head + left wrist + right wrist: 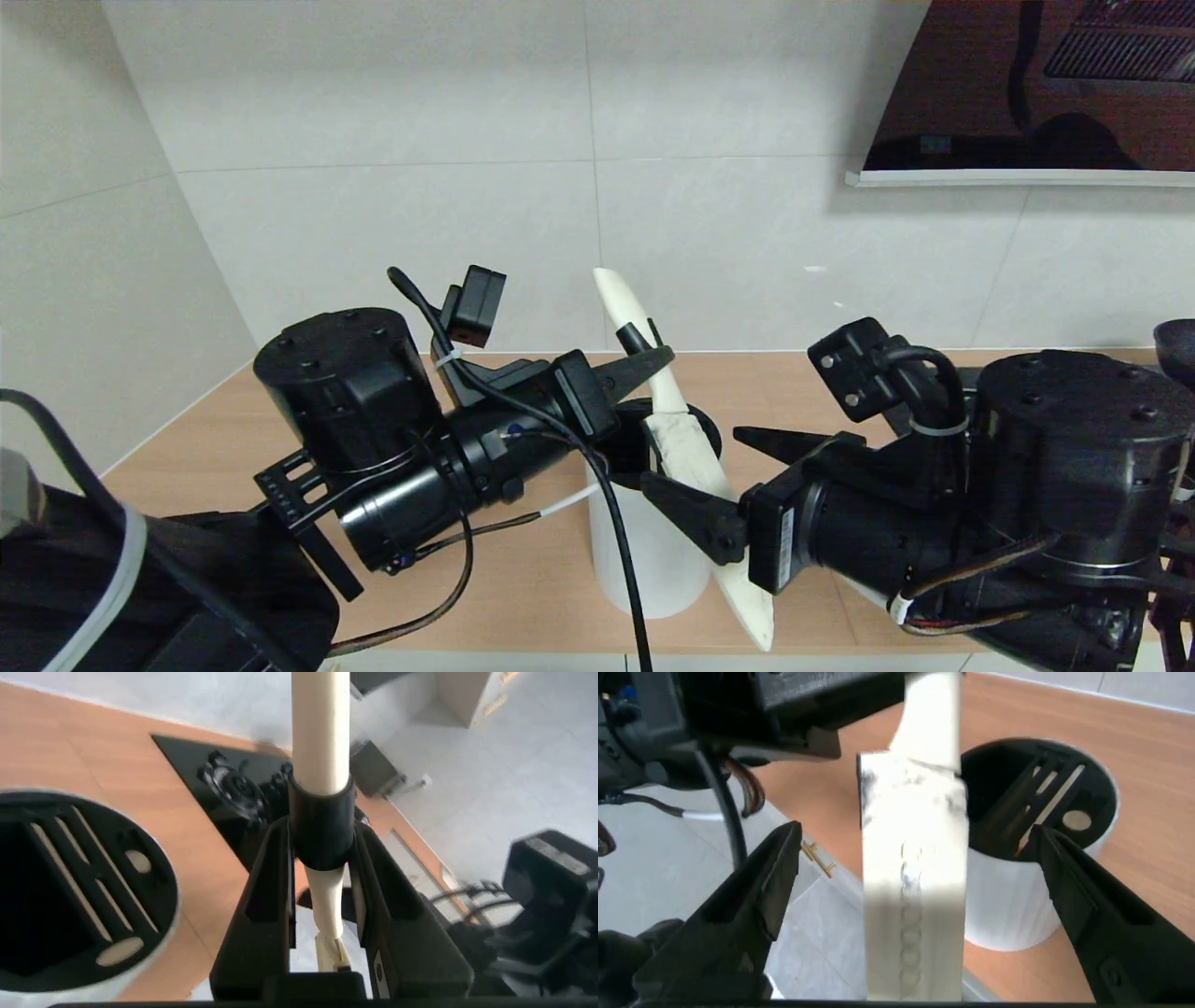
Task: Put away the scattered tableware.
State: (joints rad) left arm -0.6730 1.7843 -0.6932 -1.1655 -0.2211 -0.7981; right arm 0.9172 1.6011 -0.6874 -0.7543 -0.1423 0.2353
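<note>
White knife (680, 425) gripped by handle in clamped left end effector (653, 347), held tilted above white utensil holder (644, 569) on wooden bench (523, 569). Right end effector (915, 840) spread wide, fingers placed either side of blade, apart from it.

The right hand (917, 838) has its two black fingers spread wide, one each side of a white knife (910, 905), not touching it. Beyond, a white utensil holder (1018, 919) with a slotted black top stands on the wooden counter (1148, 756).
</note>
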